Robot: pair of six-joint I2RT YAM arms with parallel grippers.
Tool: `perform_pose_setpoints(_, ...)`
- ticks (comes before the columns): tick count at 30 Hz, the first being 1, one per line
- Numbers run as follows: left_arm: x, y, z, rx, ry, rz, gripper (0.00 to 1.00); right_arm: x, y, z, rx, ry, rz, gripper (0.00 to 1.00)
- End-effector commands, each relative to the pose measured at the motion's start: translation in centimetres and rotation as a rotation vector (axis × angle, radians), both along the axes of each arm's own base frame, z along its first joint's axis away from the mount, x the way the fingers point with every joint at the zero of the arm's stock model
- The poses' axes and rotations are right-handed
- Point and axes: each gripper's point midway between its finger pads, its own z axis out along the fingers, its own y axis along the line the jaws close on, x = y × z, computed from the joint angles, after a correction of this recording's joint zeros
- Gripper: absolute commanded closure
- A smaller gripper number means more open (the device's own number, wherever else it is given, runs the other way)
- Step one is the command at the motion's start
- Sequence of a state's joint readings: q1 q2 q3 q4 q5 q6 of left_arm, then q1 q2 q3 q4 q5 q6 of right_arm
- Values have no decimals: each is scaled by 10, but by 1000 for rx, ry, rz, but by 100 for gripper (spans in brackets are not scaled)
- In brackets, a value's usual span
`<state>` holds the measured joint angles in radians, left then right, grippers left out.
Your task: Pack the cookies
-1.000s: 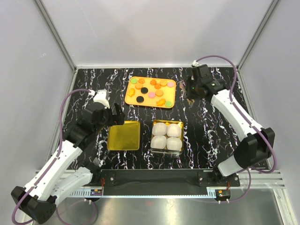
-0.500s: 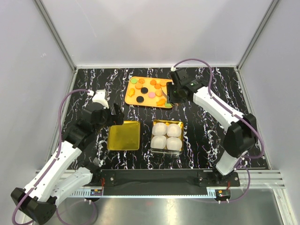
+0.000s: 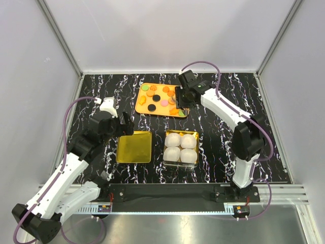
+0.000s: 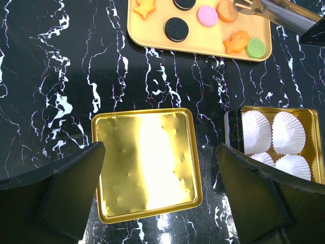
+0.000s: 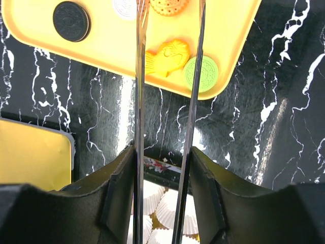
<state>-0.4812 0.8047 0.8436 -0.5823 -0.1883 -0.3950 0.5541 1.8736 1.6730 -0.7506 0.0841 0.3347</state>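
- Well, nearest me the left gripper [image 4: 160, 150] hangs with its fingers spread wide and nothing between them, directly over a shiny gold tray [image 4: 147, 168] that holds nothing.
- Just past that gripper's right finger sits the gold box [image 4: 274, 108] with four white paper cups [image 4: 288, 133]. Every cup I can see is bare, so no cookie is packed yet.
- Further out, the right gripper [image 5: 162, 152] is clamped on a pair of metal tongs [image 5: 139, 76]. Their blades stand apart with nothing pinched, and the tips reach over the near corner of the orange tray [image 4: 203, 44].
- All the cookies [image 3: 163, 97] lie on that tray, under and beyond the tongs. An orange fish [image 5: 165, 57] shows between the blades, a green disc [image 5: 203, 73] sits at the right-hand blade, and a black disc [image 5: 71, 21] lies off to the left.
- By my reckoning the job is at its very start, with the first pick yet to be made and the whole trayful left.
- As for writing, the discs carry embossed patterns too fine to read, and a small printed strip [image 5: 162, 165] below the right gripper is blurred. I can read no brand anywhere.
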Motion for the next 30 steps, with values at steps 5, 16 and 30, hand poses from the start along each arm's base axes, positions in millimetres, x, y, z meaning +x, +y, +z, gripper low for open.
perform_pose_setpoints(5, 7, 4, 14, -4, -53, 23, 1, 19, 17, 9, 26, -42, 33, 48)
perform_pose_setpoints(16, 6, 4, 16, -4, -58, 23, 1, 25, 19, -6, 5, -20, 34, 45)
perform_pose_setpoints(30, 5, 5, 17, -6, -62, 25, 1, 25, 21, -18, -7, 9, 39, 45)
